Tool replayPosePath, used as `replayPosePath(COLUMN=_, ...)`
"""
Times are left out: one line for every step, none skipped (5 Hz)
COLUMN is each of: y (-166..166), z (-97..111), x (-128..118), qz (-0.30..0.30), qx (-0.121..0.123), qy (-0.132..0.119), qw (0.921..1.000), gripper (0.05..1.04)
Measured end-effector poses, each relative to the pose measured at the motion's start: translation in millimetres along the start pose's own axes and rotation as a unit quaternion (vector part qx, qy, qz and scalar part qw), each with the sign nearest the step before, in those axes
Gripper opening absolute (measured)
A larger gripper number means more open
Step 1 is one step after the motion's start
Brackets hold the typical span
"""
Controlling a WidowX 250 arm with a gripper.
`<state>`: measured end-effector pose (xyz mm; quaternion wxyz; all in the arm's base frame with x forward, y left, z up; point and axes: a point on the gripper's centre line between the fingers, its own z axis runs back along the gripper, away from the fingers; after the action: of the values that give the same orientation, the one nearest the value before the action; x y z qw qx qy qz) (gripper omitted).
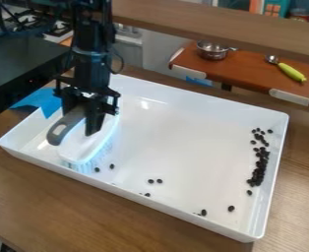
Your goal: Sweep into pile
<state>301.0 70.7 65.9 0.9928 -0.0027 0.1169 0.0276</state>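
The black gripper [80, 121] hangs over the left part of the white tray [177, 147], its claw closed about the grey handle [64, 129] of a white scrub brush [87, 147]. The brush sits inside the tray near its left end, bristles downward, with the handle on top.

Most of the dark beans [259, 170], probably coffee beans, lie in an uneven, elongated cluster just beside the tray's right wall, well apart from the brush. A few looser ones lie around the cluster's upper end, and one lies just below it. Others are scattered near the tray's front wall: two just beside the bristles, a pair farther right, one close to the wall, and two more toward the lower right.

The tray rests on a wooden table [58, 197]. Behind it, a metal saucepan [213, 50] and a green-handled utensil [292, 72] lie on a reddish-brown wooden counter [246, 69].
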Motion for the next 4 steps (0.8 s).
replayPosePath(y=-22, z=0, x=0, qz=0.007, qx=-0.006, qy=0.003, qw=1.0000, gripper=0.488)
replayPosePath(y=-46, z=-1, x=1, qz=0.009, qx=-0.009, qy=0.000, qw=0.9999, gripper=0.488)
replayPosePath(y=-70, z=-1, x=2, qz=0.010, qx=-0.019, qy=-0.002, qw=0.9998, gripper=0.488)
replayPosePath(y=-92, z=-1, x=0, qz=0.006, qx=-0.024, qy=-0.001, qw=0.9997, gripper=0.488)
